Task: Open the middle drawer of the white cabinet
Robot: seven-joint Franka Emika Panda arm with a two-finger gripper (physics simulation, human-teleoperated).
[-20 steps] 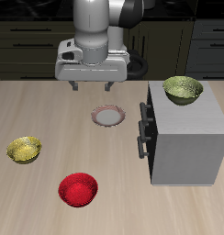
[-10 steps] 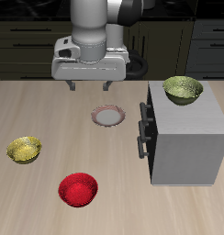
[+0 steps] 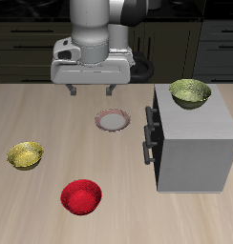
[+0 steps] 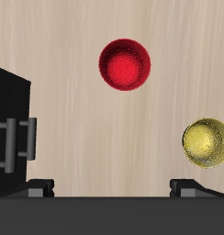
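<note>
The white cabinet (image 3: 200,143) stands on the table with its handled face turned toward the table's middle. Three dark bar handles are stacked on that face. The middle drawer (image 3: 149,130) sits flush and shut between the other two fronts. My gripper (image 3: 91,91) hangs open and empty above the table at the back, well away from the cabinet and higher than its top. In the wrist view the cabinet (image 4: 8,101) looks dark, with a bar handle (image 4: 15,147) showing. Both fingertips (image 4: 40,186) are spread wide with only bare table between them.
An olive bowl (image 3: 190,92) rests on the cabinet's top. A pale pink plate (image 3: 113,120) lies between the gripper and the cabinet's face. A yellow bowl (image 3: 25,154) (image 4: 207,142) and a red bowl (image 3: 81,196) (image 4: 124,65) sit nearer the front edge.
The gripper has drifted a little away from the cabinet and slightly toward the front. It stays open. The cabinet and bowls have not moved.
</note>
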